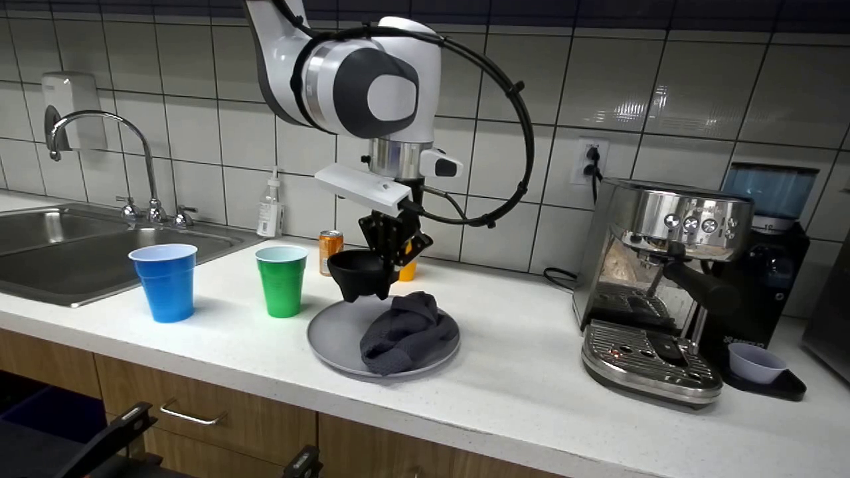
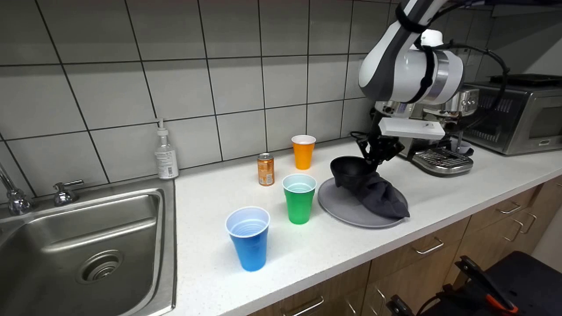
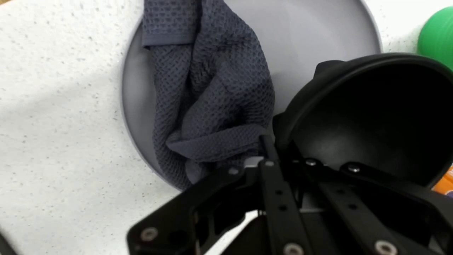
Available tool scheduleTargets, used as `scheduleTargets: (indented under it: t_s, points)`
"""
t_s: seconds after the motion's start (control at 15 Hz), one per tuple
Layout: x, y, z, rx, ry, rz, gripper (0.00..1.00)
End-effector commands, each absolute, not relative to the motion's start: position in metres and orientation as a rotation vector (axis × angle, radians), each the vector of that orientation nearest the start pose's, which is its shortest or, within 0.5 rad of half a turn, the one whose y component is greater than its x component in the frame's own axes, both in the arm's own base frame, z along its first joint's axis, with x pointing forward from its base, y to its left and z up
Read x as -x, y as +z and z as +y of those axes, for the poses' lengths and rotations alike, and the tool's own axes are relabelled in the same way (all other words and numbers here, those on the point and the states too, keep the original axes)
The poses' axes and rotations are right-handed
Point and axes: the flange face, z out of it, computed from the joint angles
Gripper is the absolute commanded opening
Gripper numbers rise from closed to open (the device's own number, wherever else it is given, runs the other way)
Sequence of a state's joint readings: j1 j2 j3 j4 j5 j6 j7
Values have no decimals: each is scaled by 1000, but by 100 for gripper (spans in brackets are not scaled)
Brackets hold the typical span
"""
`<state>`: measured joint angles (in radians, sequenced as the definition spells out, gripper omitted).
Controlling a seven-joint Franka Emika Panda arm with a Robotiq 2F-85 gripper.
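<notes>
Indoors, above a white kitchen counter (image 1: 524, 372), we find the gripper (image 3: 279, 147) with its fingers (image 3: 276, 184) pinching the rim of a black bowl (image 3: 364, 118), one tip inside it and one outside. The bowl hangs mouth up over the edge of a grey plate (image 1: 330, 338); whether it brushes the dark waffle-weave cloth (image 3: 219, 92) bunched on that plate, we cannot tell. On the plate's side toward the steel sink (image 2: 167, 245), we see in both exterior views a green cup (image 1: 281, 285) upright close by and a blue cup (image 1: 166, 285) upright farther out. Behind the plate, nearer the tiled wall (image 2: 175, 83), an orange can (image 2: 265, 170) and an orange cup (image 2: 303, 154) stand upright. Well apart from the plate, on its side away from the sink, we make out a chrome espresso machine (image 1: 684, 226) and, farther off, a black grinder (image 1: 773, 272).
</notes>
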<state>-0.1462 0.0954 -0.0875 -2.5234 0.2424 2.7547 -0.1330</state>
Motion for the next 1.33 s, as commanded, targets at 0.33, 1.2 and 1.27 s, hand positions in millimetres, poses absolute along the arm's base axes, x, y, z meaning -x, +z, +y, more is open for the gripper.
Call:
scheduleTargets:
  t_s: [0.33,1.2,1.27]
  points:
    - [-421,263,-165,2998,-254,665,2]
    - [-389,257,-265,2939,-246,997,2]
    - [-389,255,-273,2937,-247,1021,2]
